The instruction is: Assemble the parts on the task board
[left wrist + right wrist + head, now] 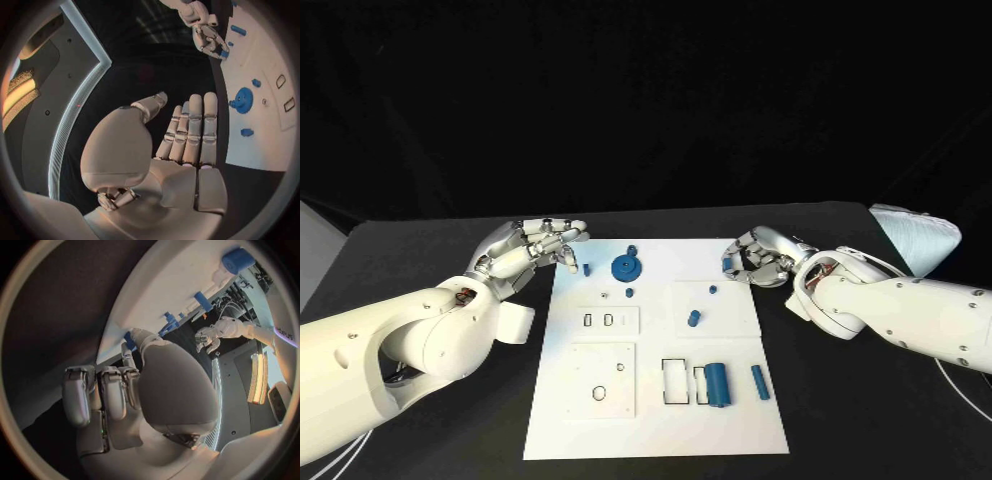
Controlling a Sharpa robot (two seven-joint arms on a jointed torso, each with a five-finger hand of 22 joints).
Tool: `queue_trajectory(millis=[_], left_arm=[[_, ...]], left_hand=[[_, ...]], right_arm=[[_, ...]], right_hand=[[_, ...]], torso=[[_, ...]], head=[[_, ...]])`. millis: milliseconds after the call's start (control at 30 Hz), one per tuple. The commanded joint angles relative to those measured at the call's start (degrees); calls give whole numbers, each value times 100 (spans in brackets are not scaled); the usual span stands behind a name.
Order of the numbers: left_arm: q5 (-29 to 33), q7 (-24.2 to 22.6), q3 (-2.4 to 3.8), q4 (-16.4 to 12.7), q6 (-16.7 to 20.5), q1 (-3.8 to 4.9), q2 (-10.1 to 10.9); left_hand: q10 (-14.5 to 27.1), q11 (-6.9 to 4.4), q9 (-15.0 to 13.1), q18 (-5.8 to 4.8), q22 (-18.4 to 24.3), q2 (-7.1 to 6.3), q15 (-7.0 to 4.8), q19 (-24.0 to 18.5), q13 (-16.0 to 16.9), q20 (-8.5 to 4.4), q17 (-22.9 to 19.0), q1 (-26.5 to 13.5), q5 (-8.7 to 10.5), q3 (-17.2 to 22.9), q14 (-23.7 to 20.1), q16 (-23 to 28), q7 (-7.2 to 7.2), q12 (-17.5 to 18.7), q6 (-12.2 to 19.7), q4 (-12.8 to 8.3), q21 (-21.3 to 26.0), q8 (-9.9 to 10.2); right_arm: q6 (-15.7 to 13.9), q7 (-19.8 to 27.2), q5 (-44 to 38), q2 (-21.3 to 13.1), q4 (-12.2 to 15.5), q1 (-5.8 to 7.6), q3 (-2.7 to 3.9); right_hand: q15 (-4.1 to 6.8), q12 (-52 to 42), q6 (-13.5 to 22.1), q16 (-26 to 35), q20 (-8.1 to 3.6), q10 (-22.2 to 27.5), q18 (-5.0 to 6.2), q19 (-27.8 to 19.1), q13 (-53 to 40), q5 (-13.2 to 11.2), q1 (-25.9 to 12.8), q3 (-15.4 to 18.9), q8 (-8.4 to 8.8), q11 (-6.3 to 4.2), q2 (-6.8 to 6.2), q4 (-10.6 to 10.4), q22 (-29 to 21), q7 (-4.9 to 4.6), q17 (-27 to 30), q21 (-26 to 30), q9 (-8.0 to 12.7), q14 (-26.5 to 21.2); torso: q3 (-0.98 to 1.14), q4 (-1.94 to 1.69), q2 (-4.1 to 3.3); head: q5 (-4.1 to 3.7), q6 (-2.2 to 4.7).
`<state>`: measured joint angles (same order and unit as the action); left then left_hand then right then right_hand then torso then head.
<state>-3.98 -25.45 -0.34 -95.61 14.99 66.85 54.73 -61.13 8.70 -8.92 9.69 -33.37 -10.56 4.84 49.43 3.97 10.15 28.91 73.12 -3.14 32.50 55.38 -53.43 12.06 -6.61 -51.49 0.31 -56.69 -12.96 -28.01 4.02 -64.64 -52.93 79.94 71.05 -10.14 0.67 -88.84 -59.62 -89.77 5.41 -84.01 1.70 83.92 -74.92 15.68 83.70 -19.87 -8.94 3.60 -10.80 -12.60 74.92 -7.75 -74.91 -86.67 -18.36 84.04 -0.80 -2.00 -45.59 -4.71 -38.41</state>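
The table is seen from above by the head camera, with the task board [656, 350] in the middle. Each wrist camera is set close behind its own hand, facing across the board. The board's far end is shared by all three views.

Board in the middle, a hand at each far corner.
The task board [653, 400] lies on the table [416, 250]; left hand [538, 246] beside its far-left corner, right hand [759, 258] at its far-right corner.
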Motion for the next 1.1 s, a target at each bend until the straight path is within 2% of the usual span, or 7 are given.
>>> queue_trajectory(millis=[33,300,533,800,867,1033,1100], left_arm=[[9,-22,4,-18,-105,3,-3],[9,-17,4,-17,-110,3,-3],[8,-13,4,-6,-108,3,-6],[-1,23,4,31,-105,3,-18],[-12,43,3,52,-101,3,-25],[-48,77,3,118,-97,4,-48],[-73,89,2,144,-94,4,-59]], left_hand=[[45,-11,-7,83,-8,22,-17,-39,8,8,-6,-47,0,-5,-39,-21,9,-32,42,-26,-34,-26],[45,-11,-7,83,-8,22,-17,-39,8,8,-6,-47,0,-5,-39,-21,9,-32,42,-26,-34,-26],[50,-9,-11,83,-28,28,-15,-70,8,12,-17,-48,0,3,-50,-39,11,-40,46,-32,-72,-33],[-70,-33,-19,87,-49,32,-30,-99,36,8,-28,-54,-1,16,-53,-67,-3,-121,35,-36,-117,-50],[-149,-52,-23,89,-62,30,-44,-111,55,0,-32,-63,-1,25,-44,-91,-15,-180,36,-36,-145,-57],[-208,-68,-27,90,-72,24,-57,-118,72,-8,-33,-75,0,28,-32,-116,-27,-230,32,-34,-169,-67],[-258,-85,-32,91,-81,19,-69,-120,87,-17,-31,-81,0,32,-13,-144,-38,-276,27,-35,-191,-76]], right_arm=[[-191,74,62,13,19,-5,0],[-501,8,225,27,88,-7,1],[-685,-206,439,-22,276,4,12],[-881,-702,611,-80,767,174,32],[-945,-905,590,-41,1013,214,34],[-993,-1284,437,222,1406,237,31],[-1009,-1428,316,343,1516,227,28]], right_hand=[[80,-52,-92,-23,-74,-540,-90,452,-1443,-314,-2,-181,-123,-92,137,66,1250,57,-1509,-49,-44,596],[133,-108,-194,-23,-126,-592,-99,471,-1500,-201,-112,-357,-303,-166,132,163,1282,135,-1509,-81,-111,596],[143,-107,-181,-23,-139,-591,-100,474,-1499,-114,-159,-408,-343,-175,111,199,1286,143,-1509,-84,-128,596],[146,-111,-181,-23,-144,-595,-110,493,-1503,-84,-202,-429,-373,-180,91,213,1318,147,-1509,-119,-140,596],[147,-111,-180,-23,-145,-595,-113,499,-1504,-81,-220,-432,-380,-181,86,213,1328,148,-1508,-130,-143,595],[147,-110,-180,-23,-146,-594,-113,499,-1502,-76,-228,-437,-385,-183,87,213,1328,150,-1509,-129,-145,596],[147,-110,-180,-23,-146,-594,-113,499,-1502,-76,-228,-437,-385,-183,87,213,1328,150,-1509,-129,-145,596]], torso=[[4,4,-2],[3,-2,-2],[-5,6,15],[-11,14,33],[-21,21,54],[-23,24,94],[-31,20,113]], head=[[-10,-5],[-25,-9],[-9,2],[22,12],[74,-12],[173,-51],[179,-63]])
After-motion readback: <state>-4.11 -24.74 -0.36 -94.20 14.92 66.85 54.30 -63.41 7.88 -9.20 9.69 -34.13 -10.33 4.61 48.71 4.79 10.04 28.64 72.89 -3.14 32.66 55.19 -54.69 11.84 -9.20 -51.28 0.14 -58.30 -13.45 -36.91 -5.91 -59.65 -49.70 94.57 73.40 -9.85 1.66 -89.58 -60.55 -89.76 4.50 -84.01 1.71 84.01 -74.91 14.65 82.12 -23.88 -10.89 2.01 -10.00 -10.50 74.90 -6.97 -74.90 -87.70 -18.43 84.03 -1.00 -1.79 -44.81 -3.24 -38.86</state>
